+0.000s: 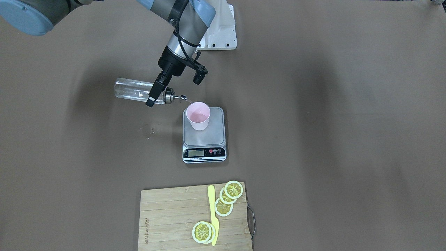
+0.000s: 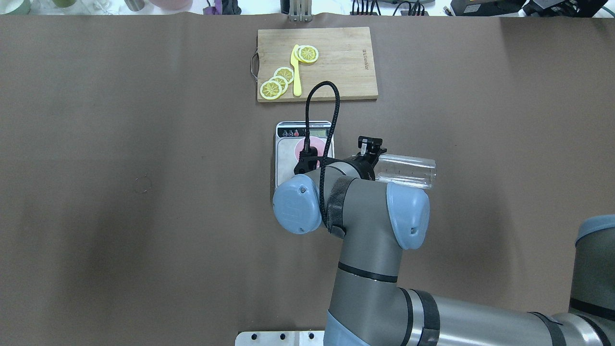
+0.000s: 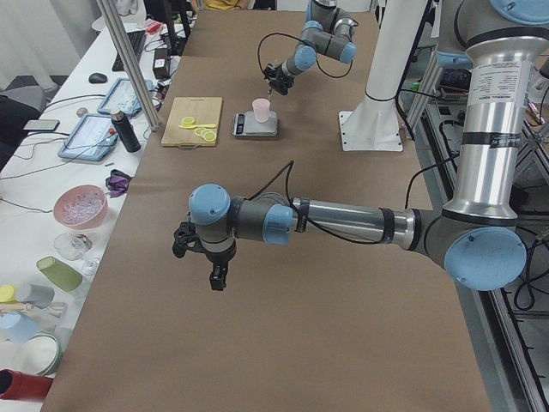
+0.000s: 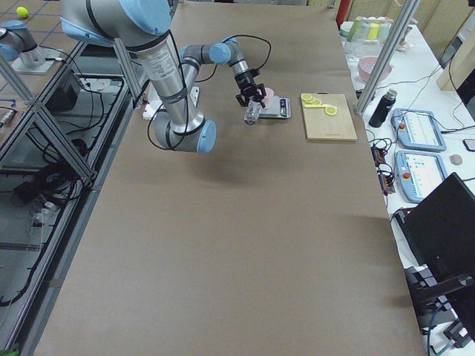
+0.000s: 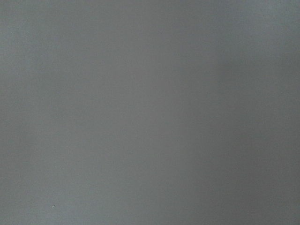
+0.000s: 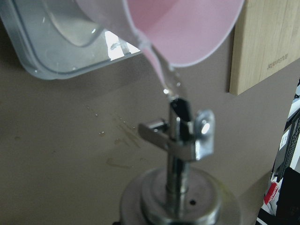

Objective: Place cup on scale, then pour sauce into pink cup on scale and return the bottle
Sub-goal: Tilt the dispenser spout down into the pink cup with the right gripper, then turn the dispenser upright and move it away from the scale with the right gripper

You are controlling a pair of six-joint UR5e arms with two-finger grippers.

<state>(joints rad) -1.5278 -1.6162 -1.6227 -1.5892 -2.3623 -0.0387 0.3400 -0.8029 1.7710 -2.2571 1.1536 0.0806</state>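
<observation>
The pink cup (image 1: pixel 198 115) stands upright on the grey platform of the scale (image 1: pixel 204 137). My right gripper (image 1: pixel 155 94) is shut on the clear glass bottle (image 1: pixel 134 90) near its neck and holds it almost level, with the silver pourer (image 1: pixel 179 98) at the cup's rim. In the right wrist view a thin stream of clear sauce (image 6: pixel 159 70) runs from the pourer (image 6: pixel 180 136) into the cup (image 6: pixel 187 28). My left gripper (image 3: pixel 214 276) hangs over bare table far from the scale; I cannot tell whether it is open or shut.
A wooden cutting board (image 1: pixel 174 216) with lemon slices (image 1: pixel 228 197) and a yellow knife (image 1: pixel 213 216) lies beyond the scale. Small droplets (image 1: pixel 150 130) lie on the brown table beside the scale. The robot's white base mount (image 1: pixel 221 31) is behind the bottle.
</observation>
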